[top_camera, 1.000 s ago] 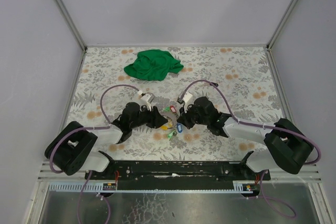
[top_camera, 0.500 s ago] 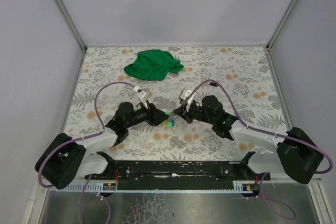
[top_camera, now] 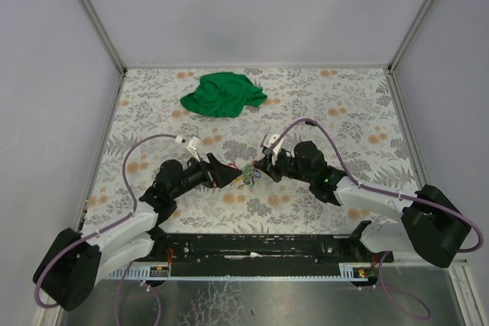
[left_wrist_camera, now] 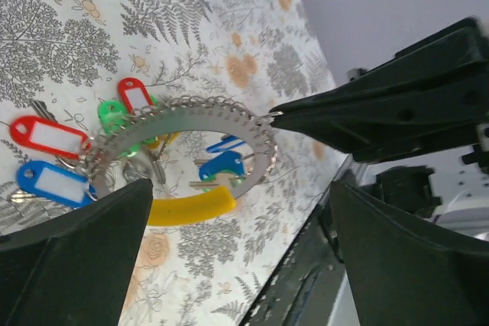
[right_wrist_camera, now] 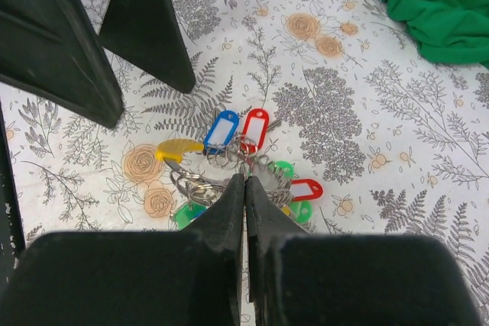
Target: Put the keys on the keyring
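The keyring [left_wrist_camera: 258,137] is a grey metal loop with a yellow grip, and it carries the keys [left_wrist_camera: 47,137] with red, blue and green tags. In the top view the bunch [top_camera: 248,175] sits between both arms. My right gripper [right_wrist_camera: 244,179] is shut on the keyring's edge; in the left wrist view its fingertips [left_wrist_camera: 306,116] pinch the loop from the right. My left gripper [left_wrist_camera: 241,211] stands open just short of the loop, touching nothing. Blue [right_wrist_camera: 221,129] and red [right_wrist_camera: 254,129] tags fan out beyond the right fingertips.
A crumpled green cloth [top_camera: 223,94] lies at the back of the flower-patterned table [top_camera: 344,112]. The black base rail [top_camera: 260,246] runs along the near edge. Grey walls close in the left, right and back sides.
My left gripper has opened and let go of the keyring, and the left arm has risen. The key bunch has gathered tighter at the right gripper's tips.
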Action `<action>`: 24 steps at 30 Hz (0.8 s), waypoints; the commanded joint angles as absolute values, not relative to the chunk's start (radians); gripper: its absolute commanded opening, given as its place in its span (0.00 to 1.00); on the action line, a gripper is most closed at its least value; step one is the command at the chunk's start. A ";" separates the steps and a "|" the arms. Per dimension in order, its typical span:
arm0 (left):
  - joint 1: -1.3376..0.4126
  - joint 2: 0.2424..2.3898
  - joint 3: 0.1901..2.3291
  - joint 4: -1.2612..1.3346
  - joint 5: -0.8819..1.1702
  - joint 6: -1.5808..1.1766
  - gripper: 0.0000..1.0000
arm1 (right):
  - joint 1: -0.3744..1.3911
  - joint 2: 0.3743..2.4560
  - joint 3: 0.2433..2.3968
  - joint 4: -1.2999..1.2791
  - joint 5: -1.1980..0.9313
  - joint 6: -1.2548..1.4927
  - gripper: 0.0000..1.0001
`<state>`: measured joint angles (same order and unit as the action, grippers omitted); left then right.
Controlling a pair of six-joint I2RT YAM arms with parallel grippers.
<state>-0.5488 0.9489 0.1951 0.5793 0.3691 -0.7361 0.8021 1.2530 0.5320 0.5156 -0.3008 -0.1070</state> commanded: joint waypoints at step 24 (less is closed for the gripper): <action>-0.619 1.154 0.045 0.836 0.270 -1.608 0.89 | 0.798 1.243 0.491 0.641 -0.338 -0.039 0.00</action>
